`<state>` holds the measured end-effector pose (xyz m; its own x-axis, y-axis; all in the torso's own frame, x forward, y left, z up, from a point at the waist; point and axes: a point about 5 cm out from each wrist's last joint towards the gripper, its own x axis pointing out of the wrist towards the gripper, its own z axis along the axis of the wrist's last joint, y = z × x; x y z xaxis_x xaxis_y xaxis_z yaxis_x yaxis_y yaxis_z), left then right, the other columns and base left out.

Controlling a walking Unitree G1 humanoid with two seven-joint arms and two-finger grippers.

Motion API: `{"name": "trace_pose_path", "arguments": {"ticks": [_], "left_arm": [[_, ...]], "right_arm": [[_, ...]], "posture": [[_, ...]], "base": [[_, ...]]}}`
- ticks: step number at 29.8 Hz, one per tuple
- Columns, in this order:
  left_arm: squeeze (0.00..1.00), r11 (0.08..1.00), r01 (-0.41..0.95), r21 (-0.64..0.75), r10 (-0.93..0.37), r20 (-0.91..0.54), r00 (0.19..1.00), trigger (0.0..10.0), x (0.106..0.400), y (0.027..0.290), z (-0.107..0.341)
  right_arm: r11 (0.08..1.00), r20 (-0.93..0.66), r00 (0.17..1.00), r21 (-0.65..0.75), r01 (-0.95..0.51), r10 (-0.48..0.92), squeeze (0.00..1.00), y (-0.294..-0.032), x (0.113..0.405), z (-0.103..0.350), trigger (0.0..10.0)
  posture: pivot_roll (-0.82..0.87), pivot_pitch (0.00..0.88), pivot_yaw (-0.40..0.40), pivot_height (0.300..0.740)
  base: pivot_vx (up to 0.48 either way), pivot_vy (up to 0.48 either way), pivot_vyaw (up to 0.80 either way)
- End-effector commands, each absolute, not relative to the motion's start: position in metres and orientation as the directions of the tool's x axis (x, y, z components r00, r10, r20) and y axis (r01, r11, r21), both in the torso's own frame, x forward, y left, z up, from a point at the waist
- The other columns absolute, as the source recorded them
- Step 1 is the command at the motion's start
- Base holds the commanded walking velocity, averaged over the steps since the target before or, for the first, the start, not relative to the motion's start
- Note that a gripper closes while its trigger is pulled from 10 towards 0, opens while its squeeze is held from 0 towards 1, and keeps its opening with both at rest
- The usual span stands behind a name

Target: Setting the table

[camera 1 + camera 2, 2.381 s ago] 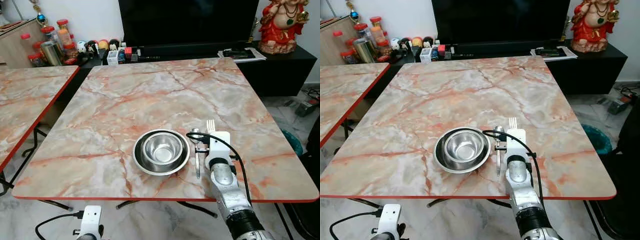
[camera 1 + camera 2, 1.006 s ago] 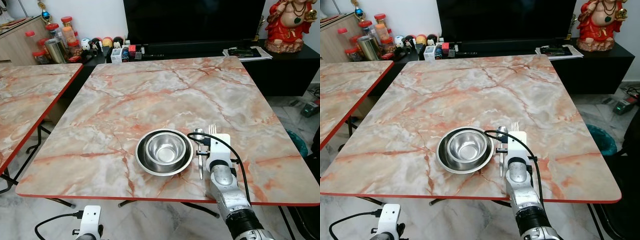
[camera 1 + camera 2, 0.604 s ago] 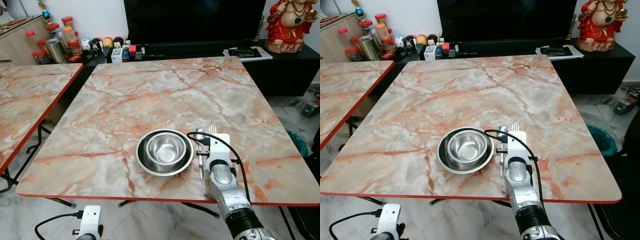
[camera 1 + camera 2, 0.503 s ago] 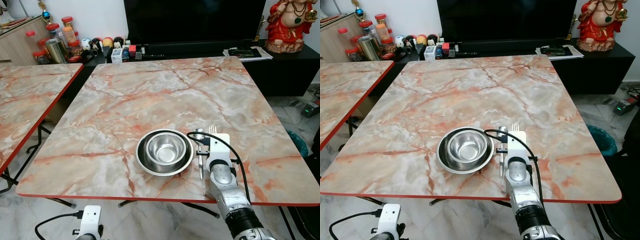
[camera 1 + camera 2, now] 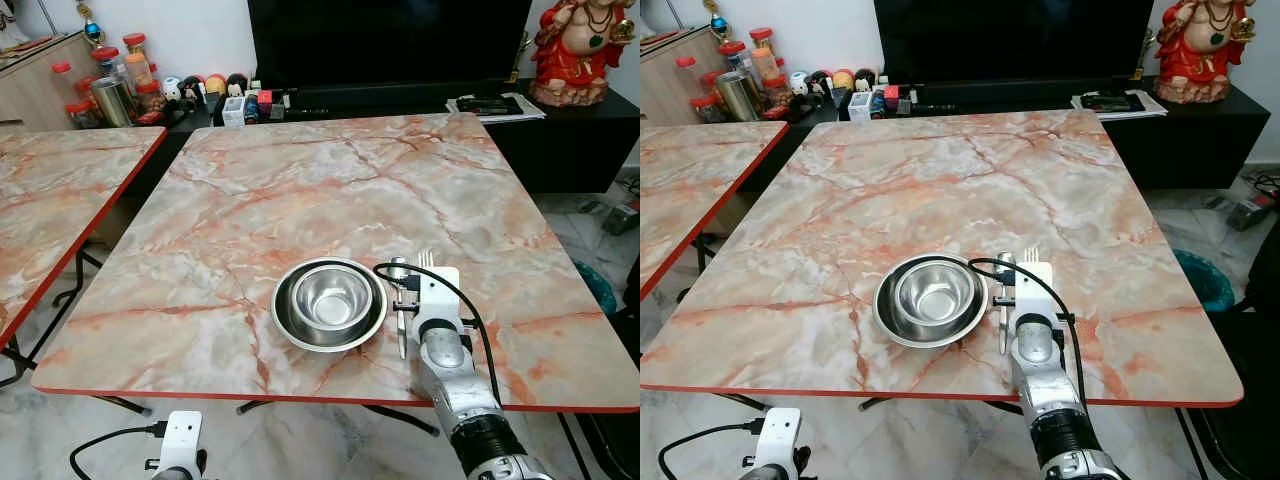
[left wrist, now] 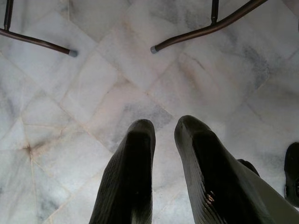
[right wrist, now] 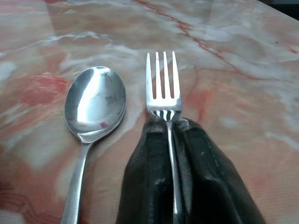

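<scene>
A steel bowl (image 5: 331, 297) sits inside a steel plate (image 5: 287, 325) near the front edge of the marble table (image 5: 300, 200). Just right of the plate lies a spoon (image 7: 93, 107), flat on the marble. My right gripper (image 7: 168, 128) is low over the table beside the spoon, shut on a fork (image 7: 162, 88) whose tines (image 5: 424, 258) point away from me and stick out past the wrist. The fork lies parallel to the spoon. My left gripper (image 6: 161, 128) hangs below the table over the floor, its fingers slightly apart with nothing between them.
A second marble table (image 5: 50, 200) stands to the left. Behind the table are a dark TV cabinet (image 5: 400, 95) with jars and small items (image 5: 120, 85) and a red statue (image 5: 580, 50). Table legs (image 6: 205, 28) cross the tiled floor below.
Nothing has visibly moved in the last second; the right gripper stays shut on the fork beside the spoon. The camera shifted slightly since the earliest frame.
</scene>
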<state>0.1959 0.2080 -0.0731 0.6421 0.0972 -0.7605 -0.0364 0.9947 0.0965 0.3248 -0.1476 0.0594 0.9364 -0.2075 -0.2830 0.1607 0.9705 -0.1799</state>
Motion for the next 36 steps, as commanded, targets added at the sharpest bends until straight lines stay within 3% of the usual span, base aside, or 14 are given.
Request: {"name": "trace_pose_path", "arguments": {"ticks": [1,15,16,22,36], "left_arm": [[0.00,0.993,-0.032,0.111,0.106,-0.758,0.643,10.0,0.198,0.214,-0.071],[0.00,0.993,-0.027,0.112,0.103,-0.758,0.644,10.0,0.199,0.213,-0.071],[0.00,0.993,-0.027,0.111,0.103,-0.758,0.644,10.0,0.199,0.213,-0.071],[0.00,0.994,-0.027,0.107,0.099,-0.757,0.645,10.0,0.199,0.212,-0.071],[0.00,0.994,-0.031,0.104,0.099,-0.748,0.656,10.0,0.202,0.212,-0.069]], "right_arm": [[0.972,-0.336,0.917,-0.172,0.163,-0.213,1.00,-0.148,0.320,0.049,10.0],[0.969,-0.293,0.930,-0.168,0.180,-0.223,1.00,-0.148,0.322,0.055,10.0],[0.969,-0.275,0.934,-0.165,0.186,-0.227,0.00,-0.148,0.323,0.058,10.0],[0.965,-0.087,0.968,-0.142,0.220,-0.234,0.00,-0.149,0.331,0.087,10.0],[0.971,0.102,0.972,-0.087,0.221,-0.212,0.00,-0.144,0.334,0.114,10.0]], "posture": [[-0.09,0.000,0.096,0.728],[-0.09,0.000,0.098,0.728],[-0.09,0.000,0.097,0.728],[-0.09,0.000,0.098,0.728],[-0.10,0.000,0.102,0.728]], "base": [[0.000,0.000,0.00],[0.000,0.000,0.00],[0.000,0.000,0.00],[0.000,0.000,0.00],[0.000,0.000,0.00]]}}
